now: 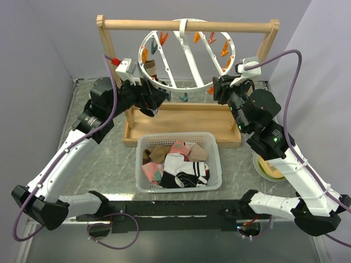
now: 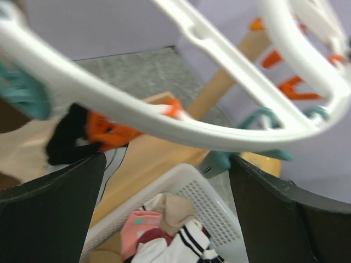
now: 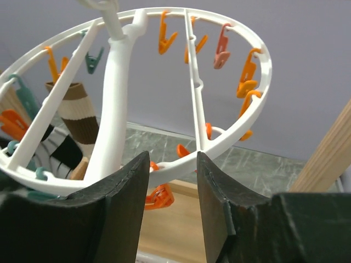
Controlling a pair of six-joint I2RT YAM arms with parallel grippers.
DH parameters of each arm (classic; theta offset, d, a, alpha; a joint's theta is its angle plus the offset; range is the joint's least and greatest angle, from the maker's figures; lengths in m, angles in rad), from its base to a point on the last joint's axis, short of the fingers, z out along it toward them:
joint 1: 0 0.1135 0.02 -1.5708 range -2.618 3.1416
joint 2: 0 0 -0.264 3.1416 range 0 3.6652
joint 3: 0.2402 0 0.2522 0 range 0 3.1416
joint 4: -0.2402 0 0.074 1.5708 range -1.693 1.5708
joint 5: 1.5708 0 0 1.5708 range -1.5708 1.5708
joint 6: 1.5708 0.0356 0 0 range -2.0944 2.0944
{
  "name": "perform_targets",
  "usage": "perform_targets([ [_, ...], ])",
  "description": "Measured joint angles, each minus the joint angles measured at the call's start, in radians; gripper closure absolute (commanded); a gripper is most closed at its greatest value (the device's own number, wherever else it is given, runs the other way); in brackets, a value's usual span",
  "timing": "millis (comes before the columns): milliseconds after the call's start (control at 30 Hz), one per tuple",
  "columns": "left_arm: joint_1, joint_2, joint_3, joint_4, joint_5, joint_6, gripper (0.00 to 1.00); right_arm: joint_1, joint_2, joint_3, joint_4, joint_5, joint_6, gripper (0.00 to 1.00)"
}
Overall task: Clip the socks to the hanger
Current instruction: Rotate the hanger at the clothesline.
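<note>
The hanger (image 1: 188,57), a round white ring with orange and teal pegs, hangs from the wooden frame. A brown-striped sock (image 3: 77,115) and a black-and-white one (image 3: 60,150) are clipped at its left side. More socks (image 1: 175,164) lie in the basket. My left gripper (image 1: 159,98) is wide open under the ring's lower left rim (image 2: 164,115); a teal peg (image 2: 219,160) hangs by its right finger. My right gripper (image 1: 215,87) is at the lower right rim. Its jaws (image 3: 171,156) stand partly apart, with an orange peg (image 3: 162,197) in the gap.
The wooden frame (image 1: 186,25) stands on a wooden tray base (image 1: 181,118) behind the white perforated basket (image 1: 178,189). A yellowish dish (image 1: 269,170) sits on the table at the right, partly under my right arm. Purple cables loop from both wrists.
</note>
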Motion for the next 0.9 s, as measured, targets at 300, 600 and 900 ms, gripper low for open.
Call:
perform_targets([
  [300, 0.100, 0.021, 0.053, -0.053, -0.132, -0.024, 0.00, 0.000, -0.037, -0.043, -0.004, -0.116, 0.057, 0.66],
  [600, 0.168, 0.056, 0.080, -0.064, -0.161, -0.050, 0.00, 0.040, -0.022, -0.058, 0.001, -0.213, 0.096, 0.66],
  [900, 0.190, -0.055, -0.016, -0.032, -0.085, -0.013, 0.01, 0.074, 0.010, -0.057, 0.009, -0.259, 0.097, 0.69],
])
